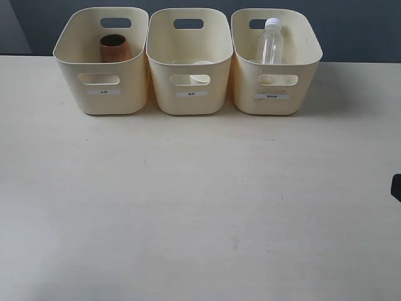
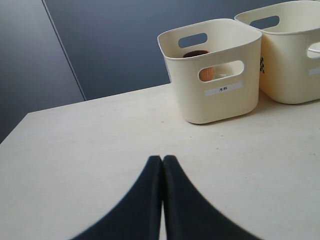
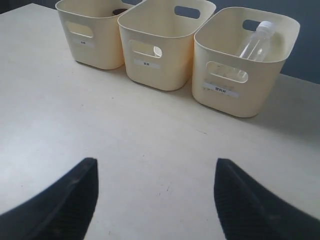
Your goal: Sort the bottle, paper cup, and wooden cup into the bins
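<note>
Three cream bins stand in a row at the back of the table. The left bin (image 1: 103,63) holds the brown wooden cup (image 1: 115,48), which also shows through that bin's handle hole as the wooden cup (image 2: 206,73). The middle bin (image 1: 190,63) holds the white paper cup (image 1: 202,64), only partly visible. The right bin (image 1: 276,63) holds the clear bottle (image 1: 270,42), leaning against the back wall. My left gripper (image 2: 162,159) is shut and empty above bare table. My right gripper (image 3: 155,167) is open and empty, well short of the bins.
The pale table (image 1: 200,207) stretches in front of the bins. A dark wall rises behind them. A small dark piece of the right arm (image 1: 396,187) shows at the right edge of the exterior view.
</note>
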### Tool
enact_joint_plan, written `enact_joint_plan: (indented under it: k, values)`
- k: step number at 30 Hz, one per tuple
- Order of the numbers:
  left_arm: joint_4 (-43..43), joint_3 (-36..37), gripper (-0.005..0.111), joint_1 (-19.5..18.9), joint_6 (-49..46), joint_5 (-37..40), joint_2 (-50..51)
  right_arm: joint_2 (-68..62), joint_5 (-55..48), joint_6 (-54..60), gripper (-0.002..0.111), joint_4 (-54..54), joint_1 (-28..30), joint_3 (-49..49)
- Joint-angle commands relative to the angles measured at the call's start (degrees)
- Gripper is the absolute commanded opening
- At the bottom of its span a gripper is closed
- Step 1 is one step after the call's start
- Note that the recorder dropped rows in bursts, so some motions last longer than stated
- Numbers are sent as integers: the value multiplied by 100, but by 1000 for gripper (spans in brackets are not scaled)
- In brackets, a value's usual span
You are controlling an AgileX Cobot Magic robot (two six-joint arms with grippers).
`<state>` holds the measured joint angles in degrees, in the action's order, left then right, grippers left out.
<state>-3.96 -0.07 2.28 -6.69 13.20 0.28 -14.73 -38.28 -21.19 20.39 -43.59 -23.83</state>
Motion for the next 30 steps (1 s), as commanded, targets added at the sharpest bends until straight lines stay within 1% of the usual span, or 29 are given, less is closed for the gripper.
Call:
enact_joint_plan:
  k: [1,7,10,12,13,14,15,16,18,22,25,30]
  values:
    - [0,7,0,18,11,-40,-28,20,53,0,64,-5,30,19]
    - [0,7,0,18,11,-29,-28,193,71,0,64,79,27,19]
    - [0,7,0,18,11,-29,-28,523,104,0,64,147,27,19]
    - [0,7,0,18,11,-29,-28,723,506,16,64,326,126,180]
    - [0,7,0,18,11,-29,-28,814,941,16,64,514,340,463]
    - [0,7,0,18,11,-29,-28,873,1497,16,64,631,681,817]
    - [0,7,0,18,11,-29,-28,905,1819,16,64,666,869,1034]
    - [0,7,0,18,11,-29,-28,926,2312,16,64,678,1192,1421]
    - [0,7,0,18,11,-29,-28,926,2679,16,64,616,1570,1830]
    - [0,7,0,18,11,-29,-28,1343,2758,16,64,591,1857,2383]
    - [0,7,0,18,11,-29,-28,1473,2508,16,64,366,2190,2383]
    - [0,7,0,18,11,-29,-28,1473,2465,16,64,312,2520,2383]
